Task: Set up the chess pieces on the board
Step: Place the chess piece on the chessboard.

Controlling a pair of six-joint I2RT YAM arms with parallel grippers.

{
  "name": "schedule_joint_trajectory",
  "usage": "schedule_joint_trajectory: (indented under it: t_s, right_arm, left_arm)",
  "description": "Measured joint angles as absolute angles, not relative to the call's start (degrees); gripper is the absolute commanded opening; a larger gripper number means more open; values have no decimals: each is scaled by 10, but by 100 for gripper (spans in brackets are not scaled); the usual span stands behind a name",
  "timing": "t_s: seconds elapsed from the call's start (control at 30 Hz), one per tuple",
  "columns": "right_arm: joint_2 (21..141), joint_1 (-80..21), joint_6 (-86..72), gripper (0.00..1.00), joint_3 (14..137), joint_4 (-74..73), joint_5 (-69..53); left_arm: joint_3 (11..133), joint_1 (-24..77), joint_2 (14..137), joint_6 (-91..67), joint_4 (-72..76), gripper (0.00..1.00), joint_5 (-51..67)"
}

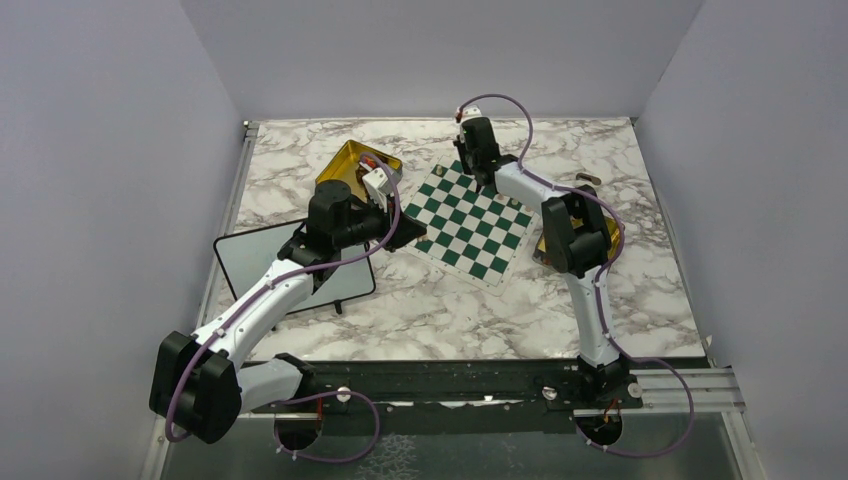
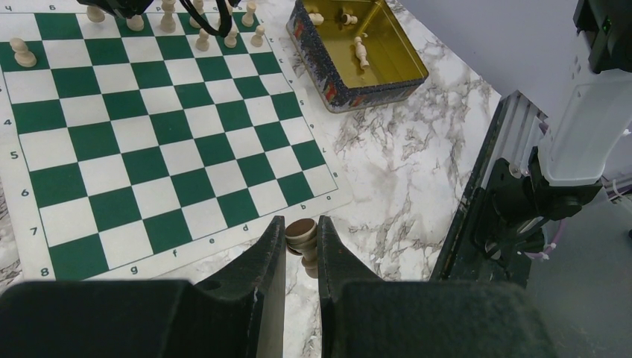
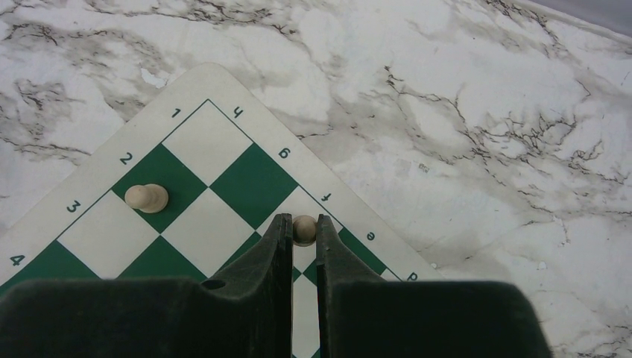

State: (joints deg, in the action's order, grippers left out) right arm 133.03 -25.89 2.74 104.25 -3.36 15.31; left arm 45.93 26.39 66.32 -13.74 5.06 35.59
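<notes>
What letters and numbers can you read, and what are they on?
"4", "5", "6", "7", "8": white border of the board, left wrist view.
"g", "f", "e", "d": same border, near edge.
"1", "2", "3", "4": board border, right wrist view.
"h", "g", "f", "e": upside down, along its other edge.
Print on the tin: too blurred to read.

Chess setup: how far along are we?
Early. Done: a few standing pieces line one edge of the board. In hand: the left hand grips a pale piece, the right hand another pale piece at the board's edge. Left: most squares bare; loose pieces lie in the gold tin.
</notes>
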Motion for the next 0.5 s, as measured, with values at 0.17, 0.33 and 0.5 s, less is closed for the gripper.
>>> schedule_joint_trajectory:
  t_s: [0.17, 0.33, 0.5]
  right_arm:
    - [1332, -259, 21, 4, 1042, -34, 156]
    - [1336, -259, 14, 4, 1042, -35, 156]
    - [1340, -258, 11, 6, 1042, -35, 156]
  left_arm:
    - [459, 264, 663, -137, 51, 0, 356]
    - [459, 264, 663, -137, 51, 0, 356]
    - [459, 264, 663, -138, 51, 0, 356]
